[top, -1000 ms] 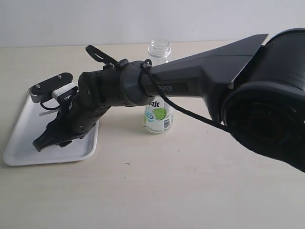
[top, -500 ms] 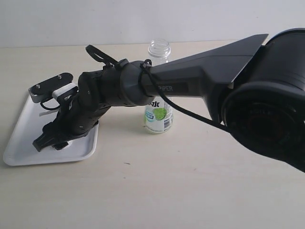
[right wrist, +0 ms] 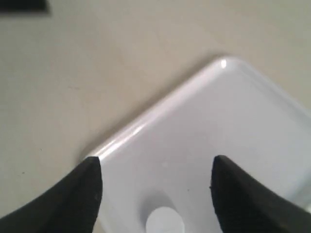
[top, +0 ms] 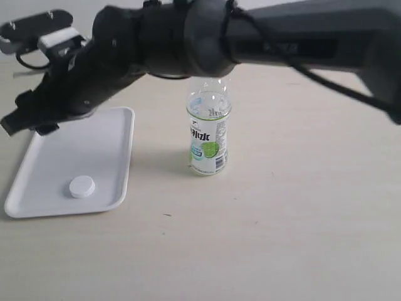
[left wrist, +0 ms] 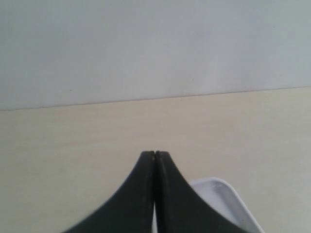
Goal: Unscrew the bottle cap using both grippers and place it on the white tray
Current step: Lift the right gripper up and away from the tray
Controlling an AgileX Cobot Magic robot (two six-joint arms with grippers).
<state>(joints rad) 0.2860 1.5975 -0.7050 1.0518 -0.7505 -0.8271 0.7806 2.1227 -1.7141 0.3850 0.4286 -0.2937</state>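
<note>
The white bottle cap (top: pixel 82 186) lies loose on the white tray (top: pixel 94 144), near its front end. My right gripper (top: pixel 28 124) hangs open above the tray's far left part, apart from the cap. In the right wrist view the open right gripper (right wrist: pixel 155 165) has nothing between its fingers, and the cap (right wrist: pixel 164 221) sits on the tray (right wrist: pixel 218 121) below them. The clear bottle (top: pixel 208 135) with the lime label stands upright and uncapped, right of the tray. My left gripper (left wrist: pixel 155 154) is shut and empty beside a tray corner (left wrist: pixel 218 194). It is out of sight in the exterior view.
The right arm (top: pixel 263 37) stretches across the top of the exterior view, above and in front of the bottle's neck. The pale tabletop (top: pixel 282 219) runs to a white wall (left wrist: pixel 155 48) at the back.
The right gripper has risen from low on the tray to well above it. The cap now shows lying on the tray. The bottle has not moved.
</note>
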